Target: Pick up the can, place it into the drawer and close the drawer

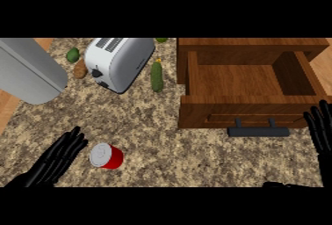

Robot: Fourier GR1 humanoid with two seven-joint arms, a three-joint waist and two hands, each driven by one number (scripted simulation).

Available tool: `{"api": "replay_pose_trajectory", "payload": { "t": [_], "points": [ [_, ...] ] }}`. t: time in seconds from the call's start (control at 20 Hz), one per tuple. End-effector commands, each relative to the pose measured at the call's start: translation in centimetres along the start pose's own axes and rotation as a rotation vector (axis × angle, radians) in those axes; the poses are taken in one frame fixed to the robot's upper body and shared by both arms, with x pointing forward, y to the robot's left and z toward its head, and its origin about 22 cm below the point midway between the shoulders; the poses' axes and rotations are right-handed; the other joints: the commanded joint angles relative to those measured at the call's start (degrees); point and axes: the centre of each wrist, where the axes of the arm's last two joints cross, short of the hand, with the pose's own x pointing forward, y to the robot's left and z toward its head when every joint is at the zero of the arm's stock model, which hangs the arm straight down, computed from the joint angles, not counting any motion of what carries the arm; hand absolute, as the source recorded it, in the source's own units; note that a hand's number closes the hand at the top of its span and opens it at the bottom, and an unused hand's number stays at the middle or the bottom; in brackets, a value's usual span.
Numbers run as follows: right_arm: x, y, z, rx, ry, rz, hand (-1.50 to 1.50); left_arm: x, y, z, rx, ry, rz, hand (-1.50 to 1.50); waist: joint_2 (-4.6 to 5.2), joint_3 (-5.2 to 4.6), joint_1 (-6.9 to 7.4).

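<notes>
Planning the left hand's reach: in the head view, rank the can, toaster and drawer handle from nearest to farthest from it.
From the left hand:
1. Can, just to its right.
2. Toaster, at the counter's back.
3. Drawer handle, far right, on the open drawer's front.

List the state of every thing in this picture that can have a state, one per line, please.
drawer: pulled open, nothing inside
can: on the counter, not held, beside the left hand
left hand: open, fingers straight, holding nothing
right hand: open, fingers up, at the right edge near the drawer front
toaster: slots hold nothing
</notes>
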Motion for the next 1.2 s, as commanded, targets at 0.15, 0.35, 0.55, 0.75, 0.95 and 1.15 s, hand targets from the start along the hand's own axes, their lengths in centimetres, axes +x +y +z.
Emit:
{"api": "replay_pose_trajectory", "payload": {
  "t": [0.15, 0.35, 0.55, 0.75, 0.95, 1.15],
  "points": [
    [-1.4, -2.6, 0.3, -0.021, -0.005, -0.004, -1.5, -1.8, 1.1, -0.7, -0.001, 0.01, -0.009, -1.5, 0.01, 0.0, -0.04],
    [-2.1, -2.2, 1.8, -0.004, 0.005, 0.024, -1.5, -3.9, 1.3, -3.1, 0.006, 0.022, -0.009, -1.5, 0.02, 0.0, -0.22],
    [-1.9, -1.2, 1.1, -0.011, 0.008, 0.026, -1.5, -6.9, 1.1, -3.0, 0.042, 0.025, -0.011, -1.5, 0.04, -0.01, -0.08],
    [-0.1, 0.4, 1.7, -0.006, -0.003, 0.015, -1.5, -7.6, 1.7, -3.3, 0.029, 0.059, -0.017, -1.5, 0.04, -0.02, -0.2],
    [-1.2, -3.6, 1.4, 0.006, -0.003, 0.022, -1.5, -10.1, 0.7, -2.4, 0.069, 0.057, -0.017, -1.5, 0.02, 0.0, -0.12],
    [-1.0, -3.1, 1.3, 0.02, -0.006, 0.014, -1.5, -11.3, 1.4, -2.8, 0.074, 0.074, -0.03, -1.5, 0.02, 0.0, -0.16]
  ]
}}
